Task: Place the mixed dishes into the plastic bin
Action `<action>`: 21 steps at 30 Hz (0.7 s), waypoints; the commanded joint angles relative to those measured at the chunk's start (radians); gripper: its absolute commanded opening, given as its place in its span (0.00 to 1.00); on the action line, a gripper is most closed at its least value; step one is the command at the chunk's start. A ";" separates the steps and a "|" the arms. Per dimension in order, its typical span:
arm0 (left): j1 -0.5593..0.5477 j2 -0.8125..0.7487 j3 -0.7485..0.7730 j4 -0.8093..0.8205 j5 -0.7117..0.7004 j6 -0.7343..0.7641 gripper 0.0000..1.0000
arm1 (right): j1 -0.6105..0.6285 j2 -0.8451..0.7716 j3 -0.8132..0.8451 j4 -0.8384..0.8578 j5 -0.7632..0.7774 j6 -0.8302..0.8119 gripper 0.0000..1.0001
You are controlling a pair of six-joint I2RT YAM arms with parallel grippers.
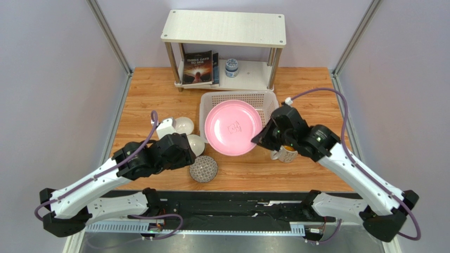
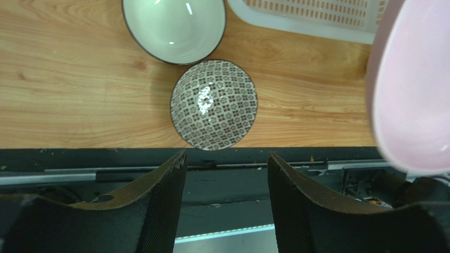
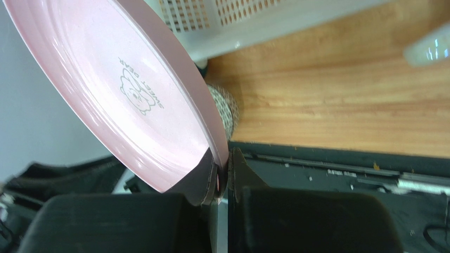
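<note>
Plainly the round pink plate (image 1: pixel 232 126) is stiff, smooth and glossy, so I judge it slippery, breakable and heavy enough to swing about a narrow pinch. Its thin rim is the only place two fingers can take it. The right gripper (image 3: pixel 224 176) has it there, jaws pressed onto the edge from both faces. The plate hangs tilted in the air, printed face towards the overhead camera, over the near wall of the plastic bin (image 1: pixel 207 108), which sits at the middle of the table towards the far edge. Whether the plate's far rim touches the bin I cannot tell, and it covers most of the lattice floor.

The dark-patterned bowl (image 2: pixel 214 104) stands upright by the near edge. It looks rigid and deep-walled, best taken with one finger inside the wall and one outside. The left gripper (image 2: pixel 226 158) hovers above it, jaws spread with nothing between them.

Towards the left edge, the farther white bowl (image 1: pixel 184 125) and the nearer white bowl (image 1: pixel 196 143) sit just beside each other, and the left arm overlaps the nearer one. The white mug (image 1: pixel 285 154) stands towards the right edge, mostly hidden beneath the right arm, with only its lower wall, its handle and a sliver of yellow showing
</note>
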 commanded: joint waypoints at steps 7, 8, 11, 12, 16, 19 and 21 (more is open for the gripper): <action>0.003 -0.154 -0.085 -0.122 -0.026 -0.078 0.63 | -0.294 0.325 0.200 0.300 -0.227 -0.156 0.00; 0.003 -0.171 -0.094 -0.122 -0.023 -0.084 0.63 | -0.322 0.351 0.218 0.312 -0.241 -0.181 0.00; 0.005 -0.196 -0.122 -0.112 -0.015 -0.089 0.63 | -0.342 0.482 0.298 0.293 -0.270 -0.208 0.00; 0.003 -0.199 -0.122 -0.101 -0.013 -0.087 0.62 | -0.348 0.528 0.306 0.297 -0.295 -0.202 0.00; 0.005 -0.187 -0.119 -0.085 -0.003 -0.072 0.62 | -0.347 0.609 0.272 0.341 -0.356 -0.166 0.00; 0.003 -0.176 -0.119 -0.084 0.007 -0.066 0.62 | -0.348 0.602 0.211 0.380 -0.344 -0.149 0.00; 0.003 -0.174 -0.123 -0.081 0.010 -0.066 0.62 | -0.347 0.596 0.162 0.380 -0.335 -0.153 0.00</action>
